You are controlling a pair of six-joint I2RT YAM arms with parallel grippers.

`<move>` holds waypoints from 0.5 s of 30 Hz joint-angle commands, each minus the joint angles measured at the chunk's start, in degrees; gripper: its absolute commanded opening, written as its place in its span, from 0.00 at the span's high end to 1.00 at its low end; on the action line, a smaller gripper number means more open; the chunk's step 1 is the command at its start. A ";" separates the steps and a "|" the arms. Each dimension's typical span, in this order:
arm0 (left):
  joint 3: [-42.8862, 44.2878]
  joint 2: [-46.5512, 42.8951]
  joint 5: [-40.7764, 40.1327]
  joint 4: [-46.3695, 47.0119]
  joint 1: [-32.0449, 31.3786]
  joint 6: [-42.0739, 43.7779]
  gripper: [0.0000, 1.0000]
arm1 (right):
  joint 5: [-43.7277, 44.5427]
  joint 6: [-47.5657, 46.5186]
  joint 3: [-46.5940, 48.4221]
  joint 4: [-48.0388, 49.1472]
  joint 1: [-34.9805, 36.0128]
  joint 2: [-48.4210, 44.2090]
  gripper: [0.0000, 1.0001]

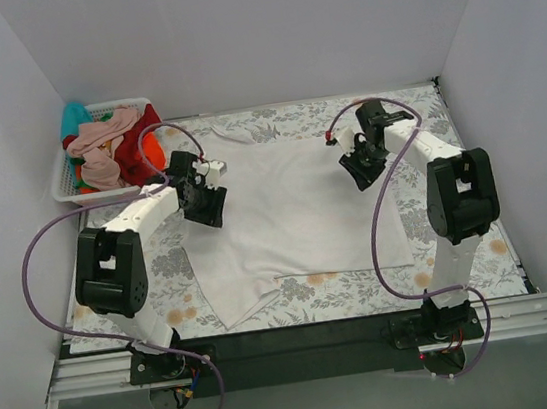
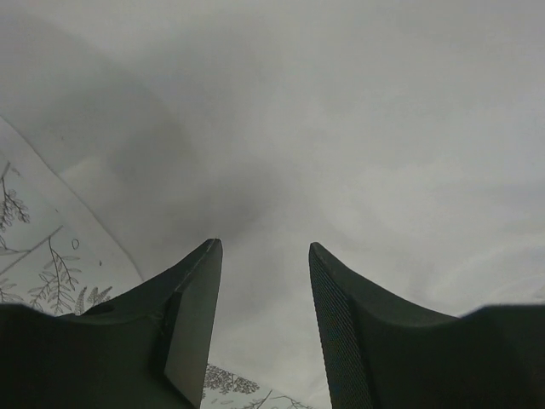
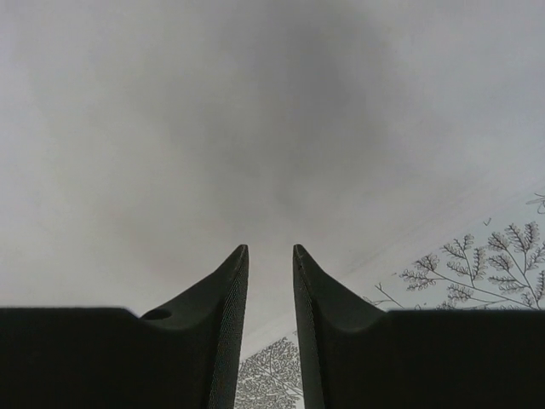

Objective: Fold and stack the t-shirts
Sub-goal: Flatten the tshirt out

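A large white t-shirt (image 1: 295, 212) lies spread flat on the floral tablecloth, with a sleeve pointing to the near left. My left gripper (image 1: 211, 205) hovers low over the shirt's left edge. In the left wrist view it (image 2: 264, 247) stands open, with white cloth (image 2: 341, 128) beyond the fingers and nothing between them. My right gripper (image 1: 358, 171) is over the shirt's upper right part. Its jaws (image 3: 270, 249) stand narrowly open above the white cloth (image 3: 213, 128). Pink (image 1: 103, 136), dark red (image 1: 136, 152), orange (image 1: 153, 155) and teal (image 1: 73, 118) t-shirts lie bunched in the basket.
A white lattice-sided basket (image 1: 61, 187) stands at the back left corner against the wall. The floral tablecloth (image 1: 464, 270) shows around the shirt, also in the wrist views (image 2: 43, 273) (image 3: 477, 273). White walls close in three sides. A black rail runs along the near edge.
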 commanded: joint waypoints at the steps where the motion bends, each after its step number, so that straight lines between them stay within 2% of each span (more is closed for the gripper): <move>1: -2.98 -0.10 -3.32 3.30 1.40 -1.63 0.56 | -0.75 3.08 3.04 1.06 -0.10 2.64 0.66; 5: -8.87 -1.32 -5.52 2.95 2.63 -0.31 0.56 | 0.30 2.73 0.85 3.00 -0.01 5.53 0.66; 9: -14.76 -4.40 -4.30 1.73 2.72 0.05 0.56 | 1.63 1.76 -3.10 4.84 0.34 6.51 0.66; 15: -18.46 -10.02 -2.27 -3.54 2.63 1.19 0.57 | -1.00 0.62 -9.96 4.76 1.66 1.42 0.65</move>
